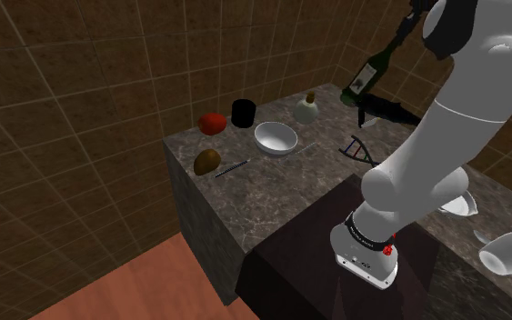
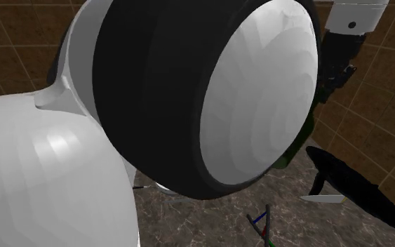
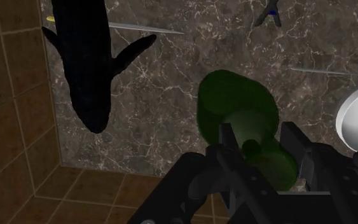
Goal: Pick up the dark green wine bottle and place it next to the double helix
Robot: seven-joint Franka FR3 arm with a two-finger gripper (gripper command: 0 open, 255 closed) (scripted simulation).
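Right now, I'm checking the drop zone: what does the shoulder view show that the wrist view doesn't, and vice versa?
Shoulder view adds: a red round fruit, a black cup, a brown oval lump. Wrist view adds: the dark green wine bottle clasped at its neck by the black gripper. Shared: that bottle, the black shark-shaped figure, the small dark double helix, the dark marbled counter.
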